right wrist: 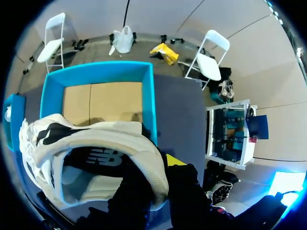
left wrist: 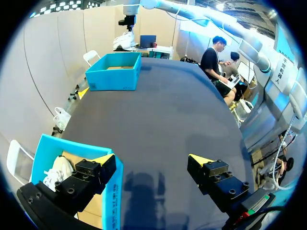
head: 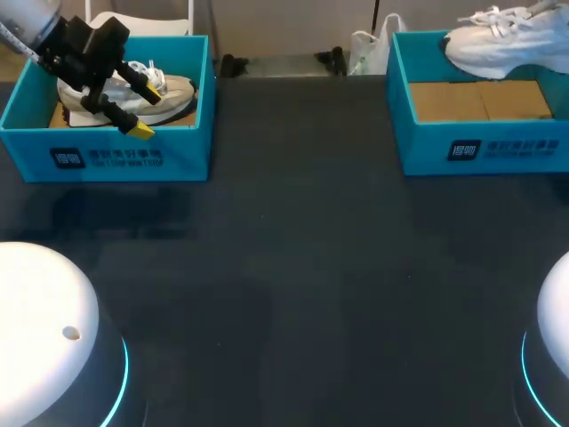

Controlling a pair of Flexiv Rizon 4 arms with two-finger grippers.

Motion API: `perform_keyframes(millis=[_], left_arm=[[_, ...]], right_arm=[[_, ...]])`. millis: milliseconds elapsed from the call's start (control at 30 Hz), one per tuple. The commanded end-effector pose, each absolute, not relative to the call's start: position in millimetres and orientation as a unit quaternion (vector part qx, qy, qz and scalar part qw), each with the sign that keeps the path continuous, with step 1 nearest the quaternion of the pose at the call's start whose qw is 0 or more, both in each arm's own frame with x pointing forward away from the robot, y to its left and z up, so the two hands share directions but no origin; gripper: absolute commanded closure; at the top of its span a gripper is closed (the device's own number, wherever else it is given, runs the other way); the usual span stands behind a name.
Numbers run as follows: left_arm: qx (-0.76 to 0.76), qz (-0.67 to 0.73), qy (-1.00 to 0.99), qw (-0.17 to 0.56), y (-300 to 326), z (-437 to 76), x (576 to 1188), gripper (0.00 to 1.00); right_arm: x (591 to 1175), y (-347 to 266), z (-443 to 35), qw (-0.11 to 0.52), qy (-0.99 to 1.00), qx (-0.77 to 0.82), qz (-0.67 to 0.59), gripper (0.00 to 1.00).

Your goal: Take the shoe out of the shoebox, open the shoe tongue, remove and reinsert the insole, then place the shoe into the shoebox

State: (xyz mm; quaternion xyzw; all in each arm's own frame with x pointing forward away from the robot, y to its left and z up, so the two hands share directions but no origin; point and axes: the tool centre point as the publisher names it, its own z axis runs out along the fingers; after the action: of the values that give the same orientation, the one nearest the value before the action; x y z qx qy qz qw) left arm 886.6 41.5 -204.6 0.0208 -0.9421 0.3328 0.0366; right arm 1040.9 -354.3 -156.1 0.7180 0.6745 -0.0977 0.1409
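Observation:
A beige and grey shoe (head: 169, 93) lies in the left blue shoebox (head: 107, 156). My left gripper (head: 150, 108) hangs over this box's front wall, fingers wide open and holding nothing. In the left wrist view the gripper (left wrist: 151, 160) stands open, with the shoe (left wrist: 56, 173) beside one finger, down in the box (left wrist: 114, 191). A white shoe (head: 502, 40) hangs above the back of the right shoebox (head: 480, 147). My right gripper (right wrist: 160, 175) is shut on the heel collar of the white shoe (right wrist: 96, 143); one yellow fingertip (right wrist: 175, 160) shows outside it, the other is hidden.
The right shoebox (right wrist: 98, 72) shows a bare cardboard floor (right wrist: 103, 100) under the held shoe. Dark tabletop (head: 293, 258) lies between the two boxes. My two white arm bases (head: 44, 329) stand at the near corners.

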Motion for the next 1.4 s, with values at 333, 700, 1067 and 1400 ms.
perform_keyframes(millis=[333, 700, 1067, 1400], left_arm=[[0.020, 0.332, -0.942, 0.037, 42, -204, 887, 0.00], [0.020, 0.332, -0.942, 0.037, 42, -204, 887, 0.00], [0.020, 0.332, -0.942, 0.037, 42, -204, 887, 0.00], [0.020, 0.332, -0.942, 0.037, 42, -204, 887, 0.00]], right_arm=[[1043, -355, -154, 0.139, 0.675, 0.718, -0.098, 1.00], [1048, -345, -180, 0.165, 0.684, 0.706, -0.084, 1.00], [1063, -343, -207, 0.167, 0.685, 0.703, -0.087, 1.00], [1074, -349, -231, 0.170, 0.681, 0.707, -0.085, 1.00]])
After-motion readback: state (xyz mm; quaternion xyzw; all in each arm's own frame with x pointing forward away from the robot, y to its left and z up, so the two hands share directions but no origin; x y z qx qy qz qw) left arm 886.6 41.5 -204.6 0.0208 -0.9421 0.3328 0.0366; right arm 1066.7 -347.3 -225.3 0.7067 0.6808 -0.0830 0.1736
